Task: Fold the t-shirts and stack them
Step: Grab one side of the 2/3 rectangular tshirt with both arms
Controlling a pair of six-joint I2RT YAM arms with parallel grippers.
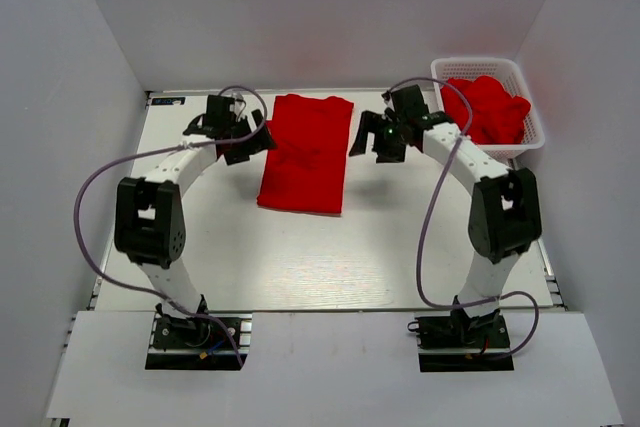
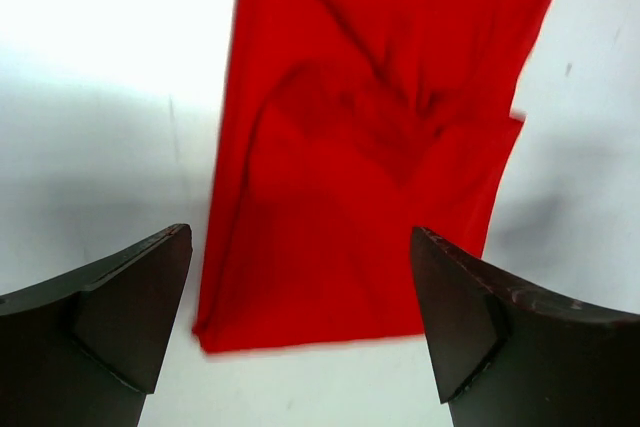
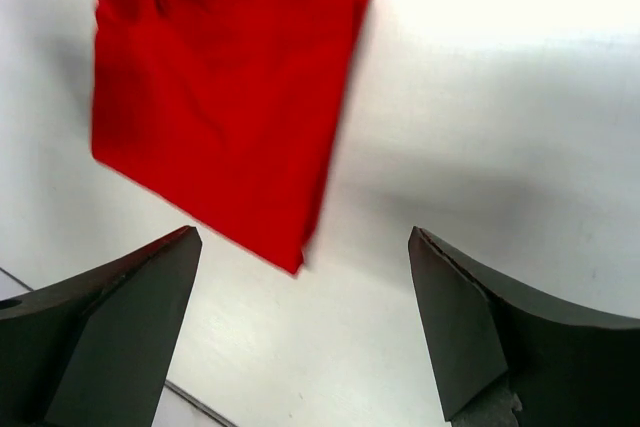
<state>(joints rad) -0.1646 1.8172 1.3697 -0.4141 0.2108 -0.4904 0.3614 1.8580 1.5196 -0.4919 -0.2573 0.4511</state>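
Both arms reach toward the far side, elbows bent, wrists turned inward. The left gripper (image 1: 243, 137) hovers at the left edge of the folded t-shirt (image 1: 305, 152), jaws wide apart, empty. The right gripper (image 1: 375, 137) is just off its right edge, also spread wide, holding nothing. The shirt lies flat on the table (image 1: 300, 257), centre-far. The crumpled t-shirts (image 1: 490, 107) sit in the basket (image 1: 478, 62), far right.
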